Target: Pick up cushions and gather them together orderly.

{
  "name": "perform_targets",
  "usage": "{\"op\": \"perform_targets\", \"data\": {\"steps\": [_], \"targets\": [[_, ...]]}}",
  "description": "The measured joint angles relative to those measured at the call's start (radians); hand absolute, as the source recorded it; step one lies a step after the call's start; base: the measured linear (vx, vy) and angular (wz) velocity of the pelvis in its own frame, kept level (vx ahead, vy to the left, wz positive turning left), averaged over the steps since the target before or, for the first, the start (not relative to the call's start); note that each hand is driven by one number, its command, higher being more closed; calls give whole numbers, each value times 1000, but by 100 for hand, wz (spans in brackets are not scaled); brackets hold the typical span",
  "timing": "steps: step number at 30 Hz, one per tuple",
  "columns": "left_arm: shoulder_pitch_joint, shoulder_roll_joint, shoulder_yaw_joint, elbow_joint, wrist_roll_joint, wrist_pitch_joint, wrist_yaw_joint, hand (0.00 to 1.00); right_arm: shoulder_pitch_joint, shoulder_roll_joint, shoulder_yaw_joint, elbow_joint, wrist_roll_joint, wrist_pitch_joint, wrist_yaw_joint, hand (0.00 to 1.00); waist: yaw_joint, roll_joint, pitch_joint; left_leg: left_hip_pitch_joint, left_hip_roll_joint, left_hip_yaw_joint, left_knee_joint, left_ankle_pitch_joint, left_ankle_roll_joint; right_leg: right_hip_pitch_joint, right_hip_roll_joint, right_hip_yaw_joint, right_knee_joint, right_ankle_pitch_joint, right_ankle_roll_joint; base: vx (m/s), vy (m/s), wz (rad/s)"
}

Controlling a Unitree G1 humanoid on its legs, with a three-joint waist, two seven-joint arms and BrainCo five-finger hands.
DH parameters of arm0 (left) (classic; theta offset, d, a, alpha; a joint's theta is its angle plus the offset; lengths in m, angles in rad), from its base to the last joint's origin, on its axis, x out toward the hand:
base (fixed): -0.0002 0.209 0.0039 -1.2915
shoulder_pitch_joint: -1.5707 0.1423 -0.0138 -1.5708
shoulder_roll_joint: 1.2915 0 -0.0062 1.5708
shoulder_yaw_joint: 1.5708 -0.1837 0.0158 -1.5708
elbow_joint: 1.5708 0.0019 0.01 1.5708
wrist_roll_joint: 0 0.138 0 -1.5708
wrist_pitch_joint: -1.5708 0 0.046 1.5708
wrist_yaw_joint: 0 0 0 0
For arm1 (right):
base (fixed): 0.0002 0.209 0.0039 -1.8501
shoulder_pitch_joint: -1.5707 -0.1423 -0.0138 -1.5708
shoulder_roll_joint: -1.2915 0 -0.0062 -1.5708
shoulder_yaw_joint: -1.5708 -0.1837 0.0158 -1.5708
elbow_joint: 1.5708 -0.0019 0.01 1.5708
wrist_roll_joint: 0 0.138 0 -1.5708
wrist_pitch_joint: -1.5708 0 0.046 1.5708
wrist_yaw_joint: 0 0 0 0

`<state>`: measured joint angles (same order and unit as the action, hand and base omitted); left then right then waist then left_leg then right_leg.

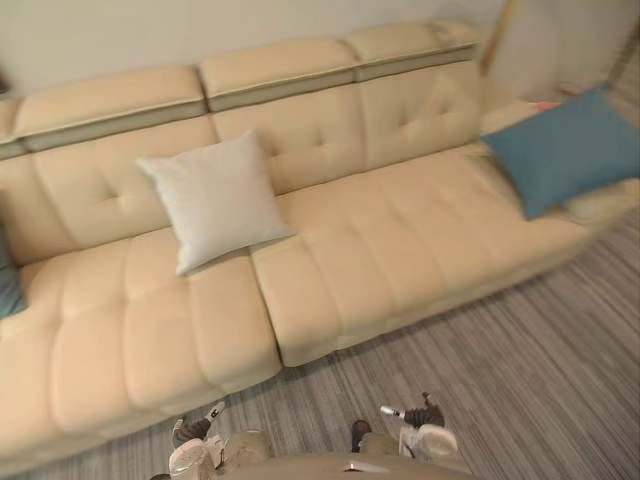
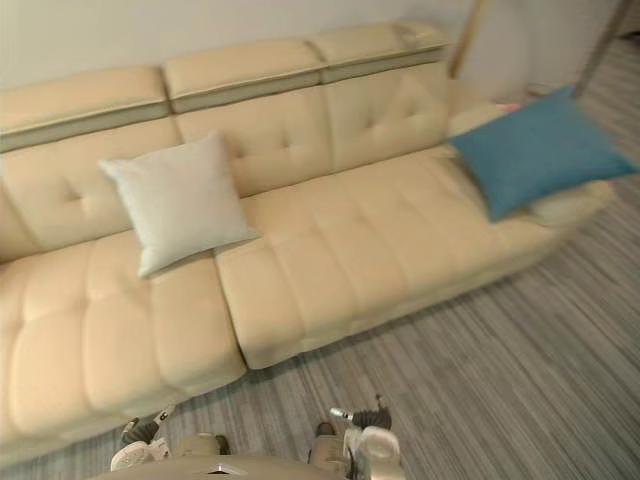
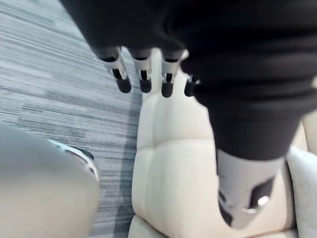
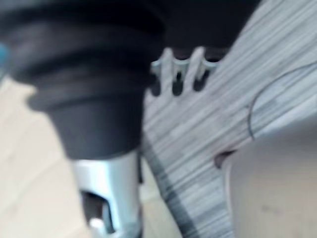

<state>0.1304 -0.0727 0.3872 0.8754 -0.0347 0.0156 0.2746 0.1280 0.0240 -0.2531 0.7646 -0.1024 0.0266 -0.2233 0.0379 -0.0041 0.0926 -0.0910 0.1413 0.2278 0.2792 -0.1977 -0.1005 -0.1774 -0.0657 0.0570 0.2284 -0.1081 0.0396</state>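
A white cushion [image 1: 218, 197] leans against the backrest of the cream sofa [image 1: 400, 240], left of its middle. A blue cushion [image 1: 568, 148] lies tilted on the sofa's far right end, over the armrest. At the bottom of the eye views my left hand [image 1: 192, 432] hangs low by the sofa's front edge, far from both cushions. My right hand [image 1: 420, 418] hangs over the carpet. In its wrist view, the left hand's fingers [image 3: 144, 79] are straight and hold nothing. The right hand's fingers [image 4: 178, 74] are likewise straight and empty.
Grey striped carpet [image 1: 520, 380] runs in front of the sofa. A dark blue-green object [image 1: 8, 285] peeks in at the sofa's far left. A pale wall [image 1: 150, 30] stands behind the backrest, and a wooden leg [image 2: 462, 40] stands past the right end.
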Motion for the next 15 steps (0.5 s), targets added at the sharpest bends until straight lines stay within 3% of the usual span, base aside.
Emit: {"op": "perform_targets", "data": {"steps": [1,3,5,6,7,8,10,11,12,15], "targets": [[-5,21,1,8,-1,1,-1,0,18,9,-4,5,2,0,0,0,-6,-29,-6,12,-22,14,-5,-1,2,-14,10,53,-35,44,12,29,72,-72],[-14,21,1,13,0,1,-3,0,19,8,-4,8,24,0,0,0,-7,-29,-6,17,-22,36,-1,-4,8,-26,21,83,-36,57,5,39,48,-97],[-28,26,0,42,22,2,-19,0,15,6,-1,8,38,0,1,0,-14,-27,-6,29,-5,117,35,-40,15,-60,63,170,-34,122,29,54,43,-137],[-33,25,-1,43,26,2,-22,0,4,5,7,10,38,-1,2,0,-14,-20,-6,29,6,149,46,-48,16,-78,83,175,-39,154,14,29,20,-178],[-30,24,-5,55,41,2,-30,0,-30,3,22,41,37,-5,3,0,-7,8,-3,30,47,236,45,-49,31,-100,122,134,-92,239,-46,49,-42,-237],[-34,28,-20,59,46,3,-41,0,-71,2,20,61,37,-2,3,0,-7,16,0,48,81,330,39,-44,31,-114,122,-14,-104,232,-104,113,-66,-244],[-34,47,-84,60,61,3,-56,0,-88,-12,14,110,37,0,3,0,-9,14,1,81,74,414,35,-43,29,-109,63,-374,-36,103,-145,138,-86,-181],[-40,54,-104,63,66,4,-70,0,-95,-33,15,124,38,-1,3,0,-15,31,13,110,80,421,56,-43,29,-79,39,-524,-20,99,-160,137,-148,-174],[-40,53,-110,70,71,2,-73,0,-93,-51,16,126,37,-2,3,0,-14,40,18,152,73,419,50,-44,28,-64,37,-610,0,84,-182,124,-171,-166],[-48,55,-158,99,81,1,-86,0,-97,-94,5,139,49,-3,3,0,-36,93,25,180,68,376,74,-66,12,-67,68,-547,21,14,-146,81,-33,-101]]}}
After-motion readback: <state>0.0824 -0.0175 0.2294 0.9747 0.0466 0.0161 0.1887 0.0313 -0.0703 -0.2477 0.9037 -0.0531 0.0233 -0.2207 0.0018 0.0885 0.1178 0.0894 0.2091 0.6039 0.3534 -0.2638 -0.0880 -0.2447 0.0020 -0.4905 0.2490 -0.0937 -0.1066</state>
